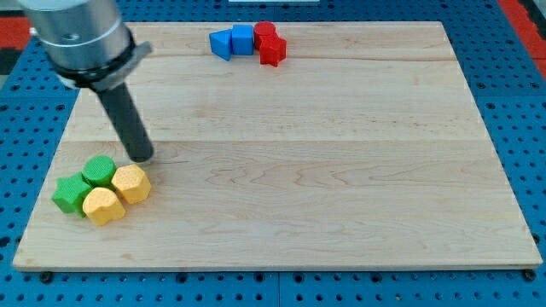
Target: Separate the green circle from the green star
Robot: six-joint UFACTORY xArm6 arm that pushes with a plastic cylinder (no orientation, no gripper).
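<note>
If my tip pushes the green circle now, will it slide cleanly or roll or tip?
The green circle looks low and flat-topped, so it probably slides rather than rolls. It touches the green star and a yellow block, so it may drag them. My tip sits just beyond it, toward the view's upper right.

The worktop (299,153) is pale, smooth wood with visible grain lines. The rod (126,119) looks matt dark, under a shiny metal collar (77,34). The green circle (99,170) looks matt, painted.

On the bench's (341,170) near left, the green star (70,194) touches the green circle (99,170); my tip (145,159) stands just right of it.
</note>
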